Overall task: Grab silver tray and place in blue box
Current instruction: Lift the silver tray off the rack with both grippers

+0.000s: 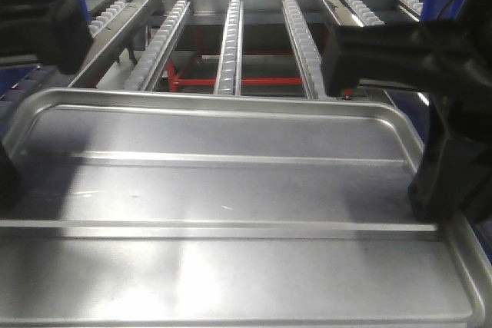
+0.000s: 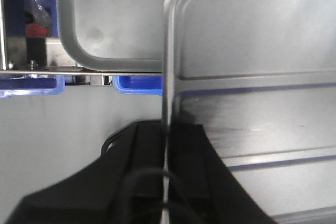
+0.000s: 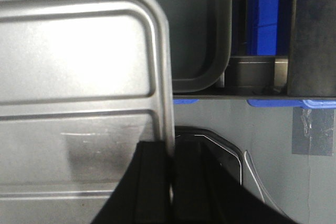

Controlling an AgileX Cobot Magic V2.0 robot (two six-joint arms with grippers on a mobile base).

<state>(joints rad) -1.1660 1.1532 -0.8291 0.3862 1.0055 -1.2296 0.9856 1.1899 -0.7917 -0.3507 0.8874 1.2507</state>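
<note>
Metal filled your front view: the silver tray (image 1: 231,182), brushed and shallow with two long ridges, hung before the roller rails (image 1: 231,36); you should have judged it stiff, light and slick. At your left wrist, the left tool (image 2: 167,129) was clenched on the thin raised rim, the soundest hold. At your right wrist, the right tool (image 3: 170,153) pinched the opposite rim alike.

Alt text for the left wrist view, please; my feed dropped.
The left gripper is shut on the rim of the tray, whose ridged bottom fills the right half. Beyond it lie a second silver pan and blue bins.
</note>
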